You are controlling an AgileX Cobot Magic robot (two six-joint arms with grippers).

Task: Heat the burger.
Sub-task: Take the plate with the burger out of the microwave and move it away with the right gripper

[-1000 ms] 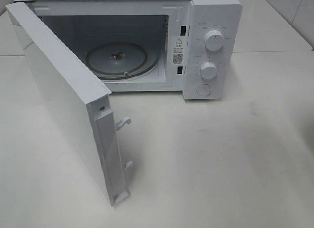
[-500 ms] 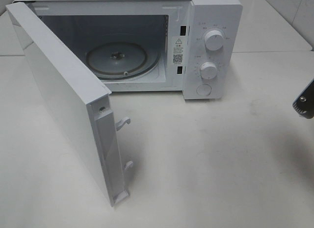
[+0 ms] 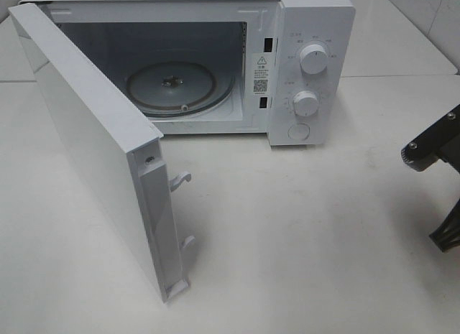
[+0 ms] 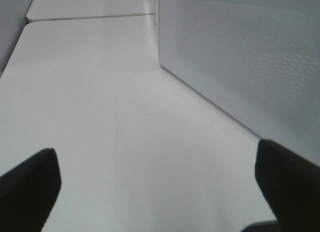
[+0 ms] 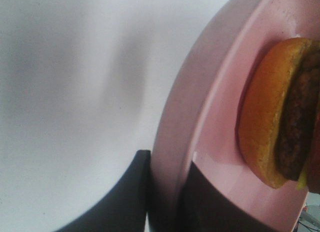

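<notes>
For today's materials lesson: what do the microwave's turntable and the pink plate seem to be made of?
Turntable: probably clear glass; the grey floor and hub show through it, with shiny rim highlights.
Pink plate: likely glazed ceramic or plastic; smooth, opaque, softly glossy. The look cannot settle which.

The black right robot arm [image 3: 435,165] has pushed farther into view at the scene's right edge. A second ago it was absent. Half a second ago only a tip showed.

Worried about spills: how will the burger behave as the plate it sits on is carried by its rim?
The burger sits loose on the smooth pink plate, so it could slide. Its stacked layers may shift or topple. The right gripper pinches only the rim, so the plate might tilt.
</notes>
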